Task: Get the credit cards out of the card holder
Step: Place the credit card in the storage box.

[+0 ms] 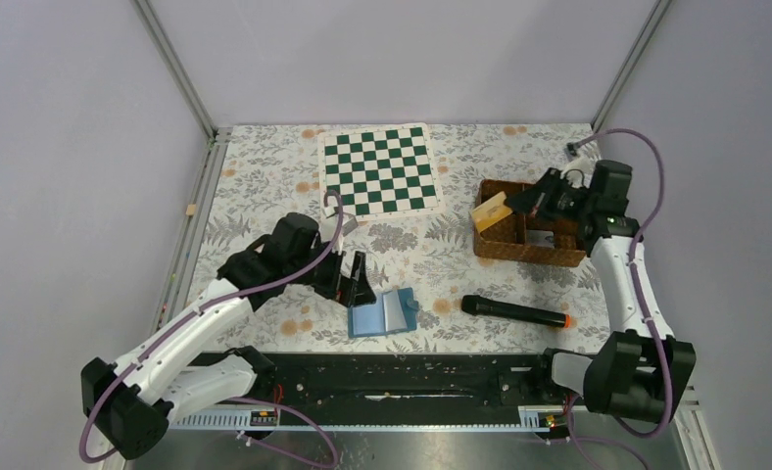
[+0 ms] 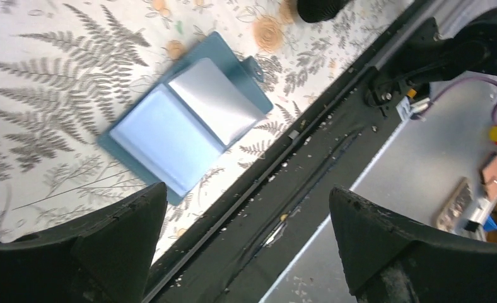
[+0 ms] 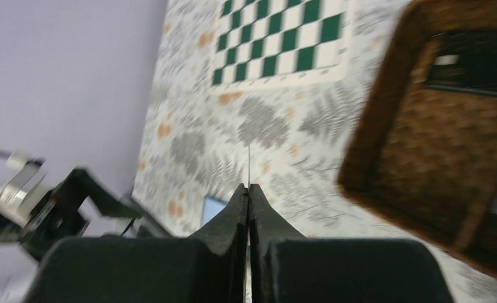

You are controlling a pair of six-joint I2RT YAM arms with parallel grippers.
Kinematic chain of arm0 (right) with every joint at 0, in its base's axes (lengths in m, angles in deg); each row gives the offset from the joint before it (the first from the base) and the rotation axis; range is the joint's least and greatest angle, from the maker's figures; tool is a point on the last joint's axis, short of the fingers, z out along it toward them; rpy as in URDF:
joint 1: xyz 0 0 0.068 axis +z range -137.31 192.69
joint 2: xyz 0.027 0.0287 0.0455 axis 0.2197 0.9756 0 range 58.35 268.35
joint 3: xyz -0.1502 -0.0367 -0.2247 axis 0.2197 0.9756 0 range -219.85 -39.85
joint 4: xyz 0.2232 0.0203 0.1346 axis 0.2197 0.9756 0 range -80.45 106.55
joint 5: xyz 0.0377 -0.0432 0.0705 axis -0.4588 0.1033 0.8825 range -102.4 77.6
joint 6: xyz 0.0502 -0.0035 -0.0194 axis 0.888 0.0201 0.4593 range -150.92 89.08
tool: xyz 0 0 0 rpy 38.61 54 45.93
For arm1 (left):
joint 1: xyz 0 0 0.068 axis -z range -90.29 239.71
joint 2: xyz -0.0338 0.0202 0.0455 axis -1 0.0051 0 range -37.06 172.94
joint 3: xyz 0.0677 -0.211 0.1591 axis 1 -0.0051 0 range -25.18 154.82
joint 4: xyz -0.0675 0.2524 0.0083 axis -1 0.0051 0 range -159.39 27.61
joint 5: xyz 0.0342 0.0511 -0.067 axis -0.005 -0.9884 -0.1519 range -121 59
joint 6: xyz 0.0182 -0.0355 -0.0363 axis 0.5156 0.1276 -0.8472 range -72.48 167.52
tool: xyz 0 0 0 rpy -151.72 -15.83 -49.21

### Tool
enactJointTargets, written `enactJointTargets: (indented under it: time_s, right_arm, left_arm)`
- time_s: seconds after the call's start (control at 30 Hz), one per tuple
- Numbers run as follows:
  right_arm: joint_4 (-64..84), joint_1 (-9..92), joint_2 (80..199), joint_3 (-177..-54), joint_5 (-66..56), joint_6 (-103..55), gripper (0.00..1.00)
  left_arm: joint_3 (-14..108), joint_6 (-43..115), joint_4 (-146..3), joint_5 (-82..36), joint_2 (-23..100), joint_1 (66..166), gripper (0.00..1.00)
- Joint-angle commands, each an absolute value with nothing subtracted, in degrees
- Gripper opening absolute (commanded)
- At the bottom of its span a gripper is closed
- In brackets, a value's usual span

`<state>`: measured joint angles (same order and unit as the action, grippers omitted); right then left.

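- At the far left I see a plain pale-lilac wall point(image 1: 69, 147), with a metal frame post point(image 1: 176, 69) running down to the table's back corner.
- The table point(image 1: 265, 186) is covered by a cloth printed with grey ferns and orange blossoms.
- My left gripper point(image 1: 355, 281) hangs just left of the card holder. Its jaws are spread wide with nothing between them, and its wrist view shows the fingers point(image 2: 107, 246) well apart.
- The card holder point(image 1: 383, 313) lies open on the cloth, pale blue inner faces up, near the black rail point(image 1: 402, 377) at the front edge.
- A green-and-white chequered board point(image 1: 381, 168) lies flat toward the back, about mid-table.
- A black cylinder with an orange tip point(image 1: 514, 312) lies on the cloth to the right of the holder.
- A brown wicker basket point(image 1: 524, 240) stands at the right side.
- My right gripper point(image 1: 514, 203) is pinched tight on a tan credit card point(image 1: 491, 211), held tilted over the basket's left end.
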<state>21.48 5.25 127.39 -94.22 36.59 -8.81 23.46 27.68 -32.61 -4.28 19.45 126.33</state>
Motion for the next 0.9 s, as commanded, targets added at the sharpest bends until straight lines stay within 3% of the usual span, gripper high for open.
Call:
enactJointTargets:
  time_s: [0.0, 0.33, 0.87]
  right_arm:
    - [22.5, -1.6, 127.9, -98.3, 30.5, -10.9, 0.0]
    - [5.4, -10.9, 137.8, -96.2, 21.5, -10.2, 0.0]
    - [-2.6, -12.6, 154.5, -101.6, 26.7, -12.6, 0.0]
  left_arm:
    - [23.8, 30.2, -32.5, -14.1, 14.9, 126.1, 0.99]
    - [24.4, 32.2, -30.7, -17.5, 15.8, 126.1, 0.99]
    - [24.5, 32.8, -30.1, -18.7, 20.5, 126.0, 0.99]
